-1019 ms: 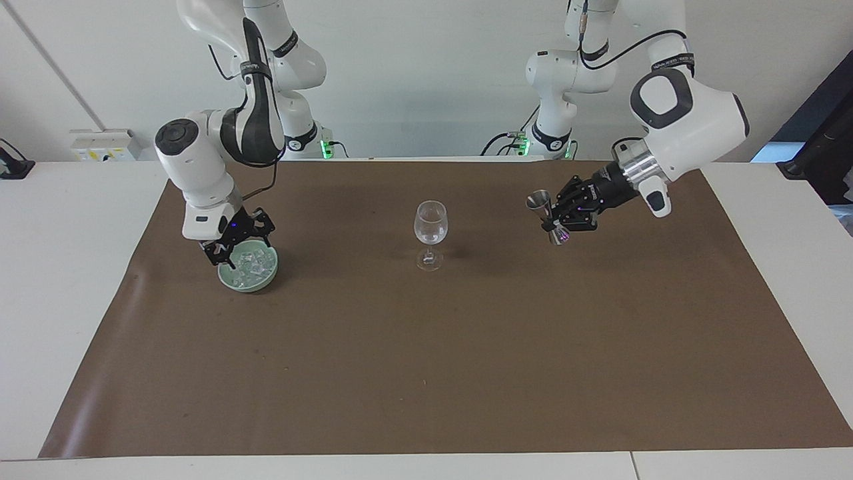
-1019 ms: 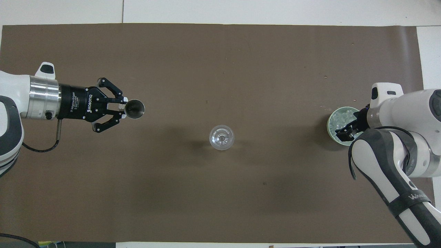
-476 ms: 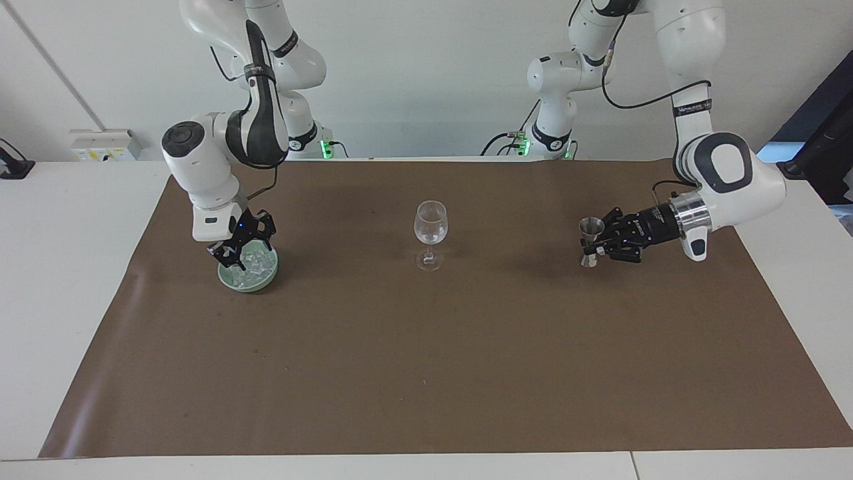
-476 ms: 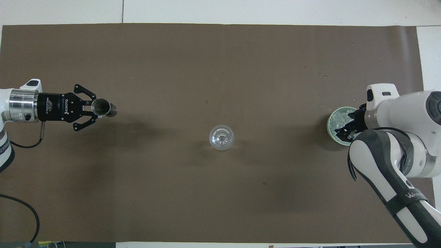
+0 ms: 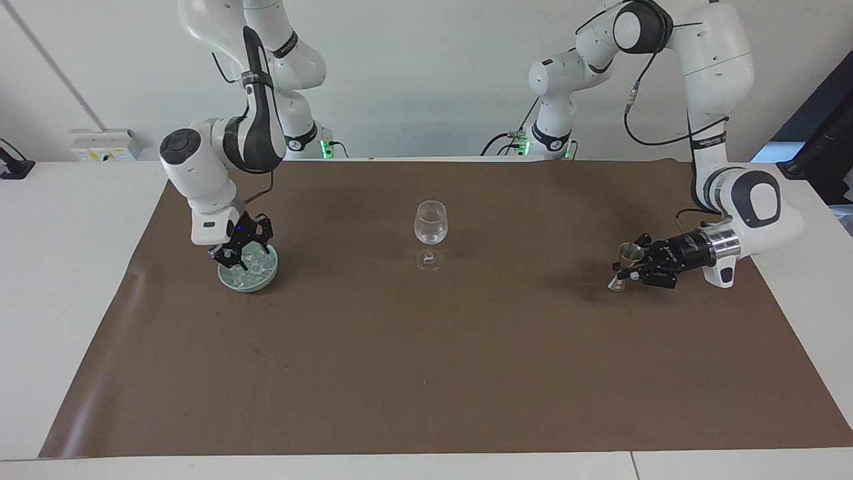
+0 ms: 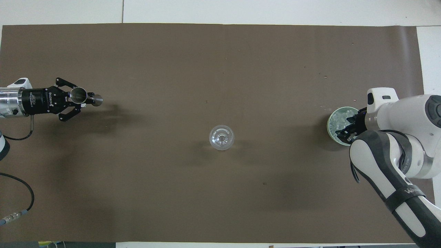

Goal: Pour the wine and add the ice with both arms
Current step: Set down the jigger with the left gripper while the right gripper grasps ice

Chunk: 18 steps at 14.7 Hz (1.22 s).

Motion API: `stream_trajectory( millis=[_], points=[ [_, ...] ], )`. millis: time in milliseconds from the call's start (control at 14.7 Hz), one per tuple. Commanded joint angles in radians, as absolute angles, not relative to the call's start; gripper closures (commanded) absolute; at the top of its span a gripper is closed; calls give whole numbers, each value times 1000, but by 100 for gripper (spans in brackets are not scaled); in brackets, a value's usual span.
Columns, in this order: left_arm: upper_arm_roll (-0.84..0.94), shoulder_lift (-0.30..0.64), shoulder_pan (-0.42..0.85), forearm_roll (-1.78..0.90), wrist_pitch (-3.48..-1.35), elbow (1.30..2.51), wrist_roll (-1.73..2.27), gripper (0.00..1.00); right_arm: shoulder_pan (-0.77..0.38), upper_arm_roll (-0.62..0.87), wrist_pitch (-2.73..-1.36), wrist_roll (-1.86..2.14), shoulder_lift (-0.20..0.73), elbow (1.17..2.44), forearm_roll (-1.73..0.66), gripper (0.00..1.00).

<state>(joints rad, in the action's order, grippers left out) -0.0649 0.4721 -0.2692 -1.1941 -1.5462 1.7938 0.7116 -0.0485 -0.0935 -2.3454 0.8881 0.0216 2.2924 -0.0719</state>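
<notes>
A clear wine glass (image 5: pixel 430 227) stands upright at the middle of the brown mat; it also shows in the overhead view (image 6: pixel 222 137). My left gripper (image 5: pixel 634 265) is shut on a metal jigger (image 5: pixel 624 261), tilted and low over the mat toward the left arm's end; the gripper (image 6: pixel 76 99) and jigger (image 6: pixel 82 97) also show in the overhead view. A pale green bowl (image 5: pixel 250 287) holds clear ice cubes (image 5: pixel 260 267) toward the right arm's end. My right gripper (image 5: pixel 236 255) points down into the bowl (image 6: pixel 328 125), among the ice (image 6: pixel 339 119).
The brown mat (image 5: pixel 426 373) covers most of the white table. A cable (image 6: pixel 20 193) from the left arm hangs in the air along the arm. The right arm's forearm (image 6: pixel 386 165) hangs over the mat beside the bowl.
My left gripper has carried the jigger away from the glass toward the left arm's end of the table and lowered it. My right gripper has stayed at the bowl, shifting slightly.
</notes>
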Motion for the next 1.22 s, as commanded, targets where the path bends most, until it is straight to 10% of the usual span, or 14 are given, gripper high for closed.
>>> stream_trajectory(
  millis=[0,1155],
  points=[
    [-54,576,-331,-1212,-1494,1701,710,100,-34,-89,-2381,930,31,2304,-97,39],
    [-86,647,-345,-1207,-1575,1723,765,96,-46,-89,-2421,899,74,2301,-100,52]
  ],
)
